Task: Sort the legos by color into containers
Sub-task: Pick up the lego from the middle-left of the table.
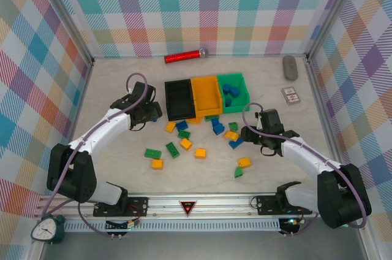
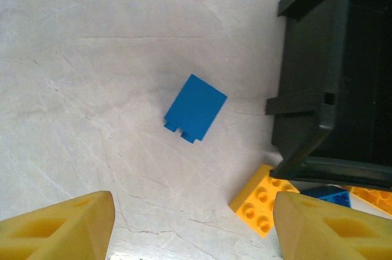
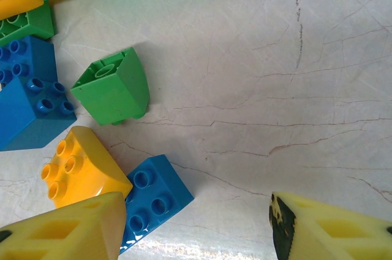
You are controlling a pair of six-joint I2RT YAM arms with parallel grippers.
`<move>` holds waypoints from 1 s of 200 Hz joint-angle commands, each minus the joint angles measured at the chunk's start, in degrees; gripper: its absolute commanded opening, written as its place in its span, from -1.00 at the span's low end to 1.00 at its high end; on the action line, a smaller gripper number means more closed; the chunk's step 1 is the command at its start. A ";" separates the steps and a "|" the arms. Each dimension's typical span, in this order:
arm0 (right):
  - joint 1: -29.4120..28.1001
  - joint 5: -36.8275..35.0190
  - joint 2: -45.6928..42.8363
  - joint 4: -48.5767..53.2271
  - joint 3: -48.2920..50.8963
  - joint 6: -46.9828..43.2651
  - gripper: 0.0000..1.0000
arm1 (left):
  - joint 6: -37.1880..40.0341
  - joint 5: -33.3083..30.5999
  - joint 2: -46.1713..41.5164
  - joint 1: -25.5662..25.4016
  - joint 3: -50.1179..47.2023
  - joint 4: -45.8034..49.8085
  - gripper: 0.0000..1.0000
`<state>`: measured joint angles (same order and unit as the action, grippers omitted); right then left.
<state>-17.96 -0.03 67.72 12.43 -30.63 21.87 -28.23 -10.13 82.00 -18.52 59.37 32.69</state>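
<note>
Yellow fingers point(image 2: 61, 226) of the left pincer point(image 2: 193, 211) stand well apart at the bottom of the wrist view, and we see nothing between them: it holds nothing. Just beyond them a blue lego point(image 2: 195, 108) lies flat on the desk point(image 2: 92, 57), beside the black bin point(image 2: 331, 88) but apart from its wall. Its long axis runs diagonally, with the notched end toward the pincer.

At the near corner of the black bin an orange lego point(image 2: 258, 203) lies studs up, partly cut off by a finger. Another blue one is mostly hidden by this corner.

From above, the black bin points its long axis away from the arms. The orange bin point(image 1: 206, 94) touches its right side, then comes the green bin point(image 1: 240, 83) with blue pieces inside. The other legos point(image 1: 185, 144) are scattered on the near side of the black bin.

The right pincer point(image 3: 197, 211), right of the black bin and nearer the arms, is open and empty beside a blue lego.
</note>
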 commanded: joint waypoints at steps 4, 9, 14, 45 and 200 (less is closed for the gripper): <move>0.16 -0.41 0.23 -0.75 0.00 0.51 0.28 | 2.34 2.73 3.94 1.84 1.64 1.74 0.38; 0.12 -0.41 0.22 -0.75 -0.03 0.54 0.28 | 2.55 2.78 5.09 2.11 2.21 2.17 0.38; 0.12 -0.41 0.15 -0.74 -0.02 0.46 0.28 | 2.95 2.89 6.19 2.41 2.90 2.72 0.37; 0.12 -0.67 -0.09 -0.74 0.14 0.49 0.28 | 5.50 6.72 13.29 3.40 7.62 4.32 0.36; 0.12 -1.20 -0.55 -0.70 0.32 0.71 0.28 | 11.64 8.28 27.69 5.69 17.72 8.03 0.11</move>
<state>-17.96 -0.89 67.70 12.43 -30.63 21.89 -18.13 -2.37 109.23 -13.45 76.77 39.07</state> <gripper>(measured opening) 0.640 0.590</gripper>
